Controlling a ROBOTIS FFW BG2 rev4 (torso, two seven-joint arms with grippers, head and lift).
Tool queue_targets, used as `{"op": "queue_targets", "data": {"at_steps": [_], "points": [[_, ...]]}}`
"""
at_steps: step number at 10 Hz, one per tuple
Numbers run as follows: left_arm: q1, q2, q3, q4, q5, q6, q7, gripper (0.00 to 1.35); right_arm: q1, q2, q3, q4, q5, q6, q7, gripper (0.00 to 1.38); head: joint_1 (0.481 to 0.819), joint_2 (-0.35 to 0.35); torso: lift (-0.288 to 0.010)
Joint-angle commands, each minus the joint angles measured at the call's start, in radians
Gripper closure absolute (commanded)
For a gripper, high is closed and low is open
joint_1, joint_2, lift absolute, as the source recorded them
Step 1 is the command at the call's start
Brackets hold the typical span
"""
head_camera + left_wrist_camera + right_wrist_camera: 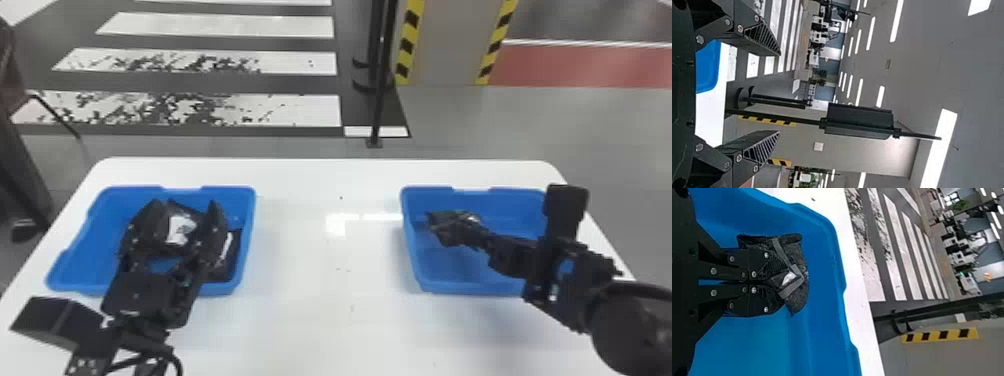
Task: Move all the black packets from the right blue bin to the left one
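We pinch a crumpled black packet (800, 260) in our right gripper (472, 237), its fingers closed on it, inside the right blue plastic bin (411, 250). Our left gripper (186, 212), partly open and empty, hangs over the left blue plastic bin (75, 255), where black, white-labelled packets (231, 257) lie.

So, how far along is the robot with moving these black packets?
At least two black packets look done, lying in the left bin. In hand: the right gripper grips another packet inside the right bin. Still to do: carry that one across, and perhaps more, since the right arm hides part of that bin.
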Motion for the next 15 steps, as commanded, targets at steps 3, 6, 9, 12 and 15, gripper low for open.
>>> {"op": "queue_targets", "data": {"at_steps": [3, 6, 9, 12, 15], "points": [[0.000, 0.000, 0.001, 0.000, 0.005, -0.008, 0.000, 0.36, 0.136, 0.013, -0.087, -0.254, -0.108, 0.001, 0.009, 1.14, 0.695, -0.083, -0.140], [-0.002, -0.002, -0.009, 0.000, 0.021, -0.017, 0.002, 0.36, 0.080, 0.010, -0.042, -0.163, -0.461, 0.013, 0.164, 1.14, 0.695, -0.017, -0.140], [-0.015, 0.003, -0.047, 0.000, 0.088, -0.035, 0.003, 0.36, -0.018, -0.041, 0.196, 0.078, -0.798, -0.171, 0.329, 1.14, 0.695, 0.099, -0.140], [-0.034, 0.021, -0.147, -0.025, 0.330, 0.002, -0.032, 0.35, -0.055, -0.054, 0.331, 0.122, -0.878, -0.171, 0.341, 1.14, 0.695, 0.158, -0.140], [-0.054, 0.044, -0.223, -0.091, 0.421, 0.091, -0.063, 0.35, -0.097, -0.060, 0.411, 0.151, -0.888, -0.171, 0.337, 1.14, 0.695, 0.161, -0.140]]}}
